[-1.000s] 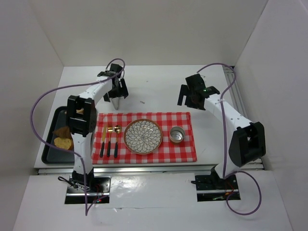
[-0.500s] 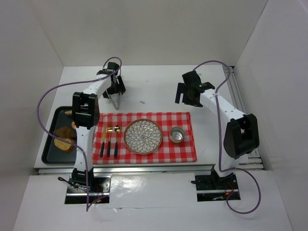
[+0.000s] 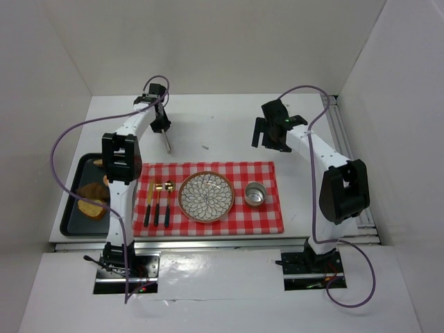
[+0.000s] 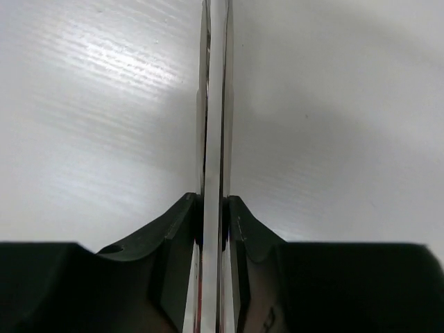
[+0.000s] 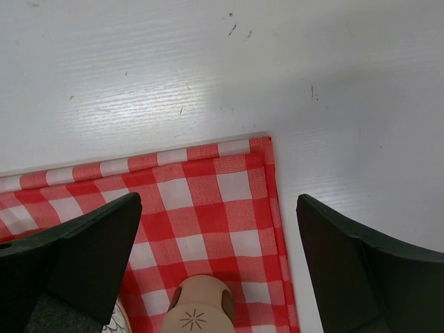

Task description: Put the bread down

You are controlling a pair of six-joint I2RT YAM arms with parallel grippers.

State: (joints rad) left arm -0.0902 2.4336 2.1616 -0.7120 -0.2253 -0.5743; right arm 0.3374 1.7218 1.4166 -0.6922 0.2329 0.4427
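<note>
Left tool pinched together, empty, over the white tabletop. My right tool gapes wide above the red-checked cloth.

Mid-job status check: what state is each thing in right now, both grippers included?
Left gripper: shut on the metal tongs, blades squeezed together, nothing between them.
Right gripper: open, empty.
Pale golden-tan oval bread slice: lying in the black tray, not yet placed.
Round patterned plate: empty, on the red-and-white checked cloth.
Small metal cup: upright on the cloth.
</note>
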